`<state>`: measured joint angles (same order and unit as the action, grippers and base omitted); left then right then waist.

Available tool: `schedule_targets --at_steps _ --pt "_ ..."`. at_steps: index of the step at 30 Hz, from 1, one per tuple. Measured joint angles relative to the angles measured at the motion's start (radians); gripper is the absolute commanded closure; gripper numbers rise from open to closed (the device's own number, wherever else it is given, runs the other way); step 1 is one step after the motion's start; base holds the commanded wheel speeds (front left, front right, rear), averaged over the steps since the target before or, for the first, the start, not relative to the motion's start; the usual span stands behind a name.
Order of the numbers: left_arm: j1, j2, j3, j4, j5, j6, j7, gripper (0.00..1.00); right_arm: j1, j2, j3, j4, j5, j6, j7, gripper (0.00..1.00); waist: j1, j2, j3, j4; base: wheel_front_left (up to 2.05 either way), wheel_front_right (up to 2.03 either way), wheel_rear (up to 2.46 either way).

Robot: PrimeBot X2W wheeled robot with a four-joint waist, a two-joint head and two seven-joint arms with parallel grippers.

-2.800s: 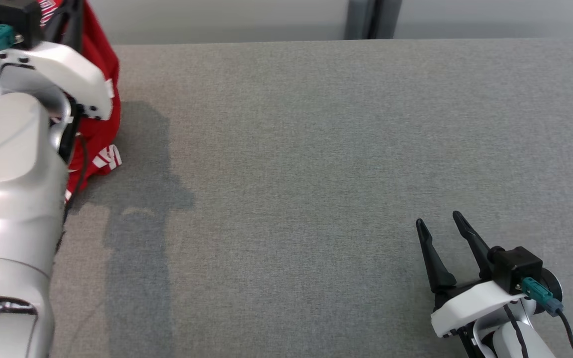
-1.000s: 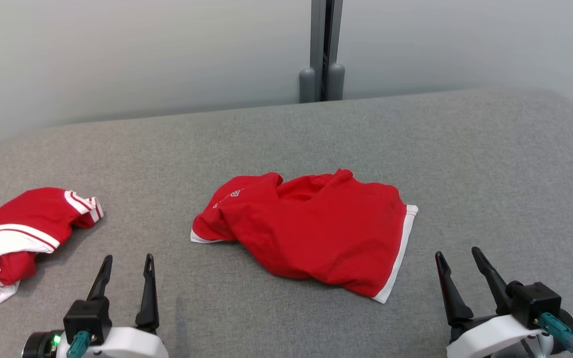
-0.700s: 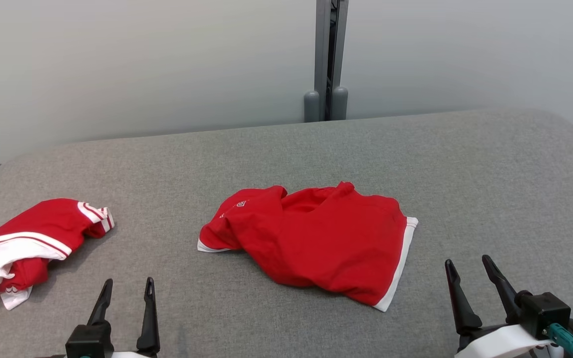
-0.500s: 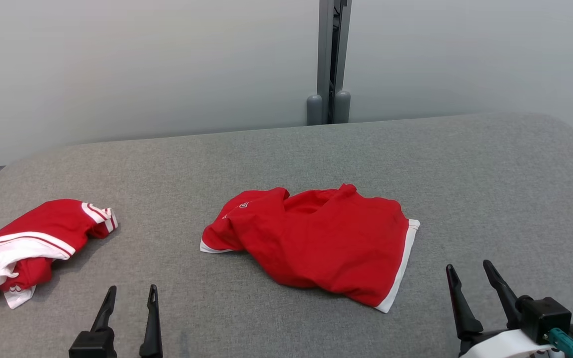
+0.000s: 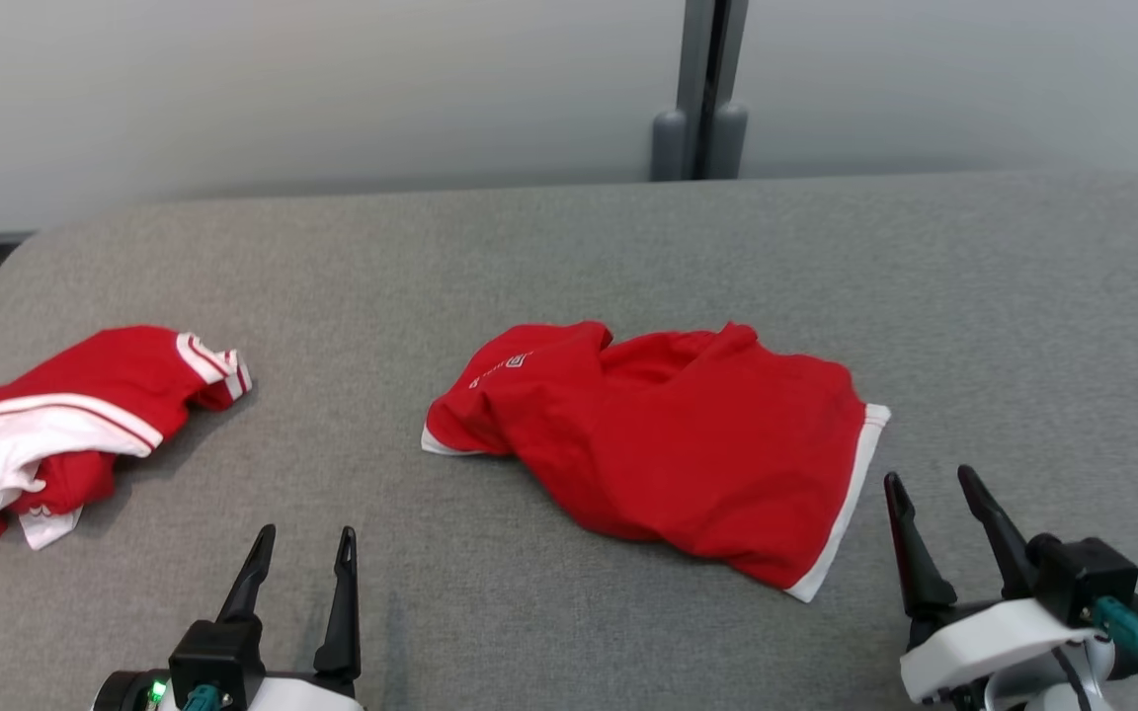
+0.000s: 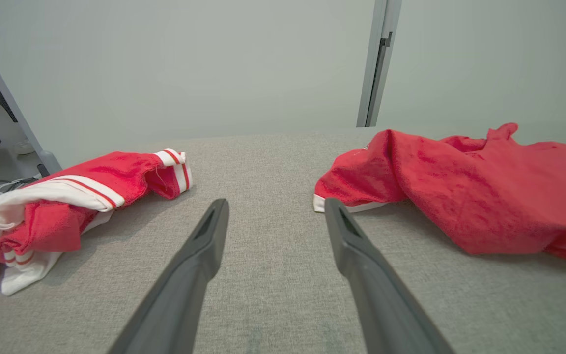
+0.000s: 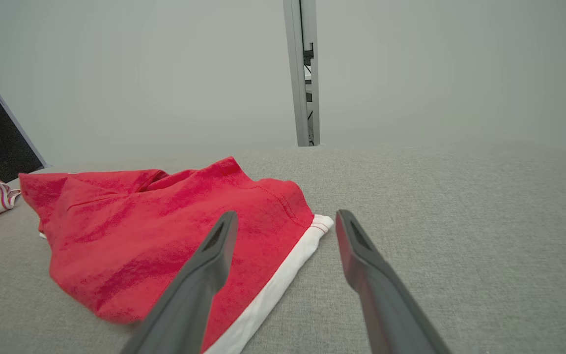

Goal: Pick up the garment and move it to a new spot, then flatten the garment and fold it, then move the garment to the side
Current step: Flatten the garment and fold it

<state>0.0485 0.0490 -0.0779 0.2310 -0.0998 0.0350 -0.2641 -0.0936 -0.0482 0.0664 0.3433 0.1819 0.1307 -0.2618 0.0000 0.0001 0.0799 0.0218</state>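
Red garment lies rumpled between both open grippers

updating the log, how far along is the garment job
Done: maybe the first move; the red garment lies crumpled on the table, unfolded. In hand: nothing, left gripper and right gripper are open and empty. Left: flattening, folding, moving it aside. A striped garment sits bunched at the left.

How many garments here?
2. The red garment lies crumpled at centre; the striped garment is bunched at left on the table, partly out of frame. More may hide underneath.
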Motion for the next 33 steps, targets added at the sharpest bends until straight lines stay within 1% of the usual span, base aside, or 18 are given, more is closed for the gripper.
schedule_targets --at_steps 4,11,13,16,25,27,29,32,33 --pt "-0.026 0.000 -0.017 0.007 -0.016 -0.005 0.000 0.00 -0.064 0.000 -0.021 0.061 0.017 0.000 -0.002 0.00 0.0000 0.0000 0.051 0.024 0.00 0.00 0.00" --pt "-0.066 0.000 -0.044 0.012 -0.025 -0.011 0.000 0.00 -0.167 0.001 -0.089 0.184 0.049 0.000 -0.003 0.00 0.0000 0.0000 0.126 0.068 0.00 0.00 0.00" --pt "-0.076 0.000 -0.050 0.014 -0.026 -0.013 0.000 0.00 -0.192 -0.002 -0.091 0.227 0.048 0.000 -0.002 0.00 0.0000 0.0000 0.141 0.079 0.00 0.00 0.00" --pt "-0.079 0.000 -0.057 0.020 -0.032 -0.017 0.000 0.00 -0.216 0.002 -0.081 0.279 0.058 0.000 -0.002 0.00 0.0000 0.0000 0.154 0.092 0.00 0.00 0.00" --pt "-0.094 0.000 -0.063 0.024 -0.033 -0.021 0.000 0.00 -0.247 0.001 -0.100 0.340 0.057 0.000 -0.003 0.01 0.0000 0.0000 0.163 0.101 0.00 0.00 0.00" --pt "-0.095 0.000 -0.063 0.024 -0.033 -0.022 0.000 0.00 -0.251 0.001 -0.100 0.348 0.057 0.000 -0.003 0.10 0.0000 0.0000 0.164 0.101 0.00 0.00 0.00" --pt "-0.095 0.000 -0.063 0.024 -0.033 -0.024 0.000 0.00 -0.257 0.001 -0.097 0.352 0.057 0.000 -0.002 0.13 0.0000 0.0000 0.165 0.101 0.00 0.00 0.00" --pt "-0.097 0.000 -0.064 0.024 -0.033 -0.025 0.000 0.00 -0.260 0.000 -0.091 0.360 0.060 0.000 -0.003 0.24 0.0000 0.0000 0.166 0.101 0.00 0.00 0.00" --pt "-0.097 0.000 -0.065 0.024 -0.033 -0.025 0.000 0.00 -0.261 0.001 -0.089 0.363 0.061 0.000 -0.003 0.36 0.0000 0.0000 0.166 0.102 0.00 0.00 0.00"
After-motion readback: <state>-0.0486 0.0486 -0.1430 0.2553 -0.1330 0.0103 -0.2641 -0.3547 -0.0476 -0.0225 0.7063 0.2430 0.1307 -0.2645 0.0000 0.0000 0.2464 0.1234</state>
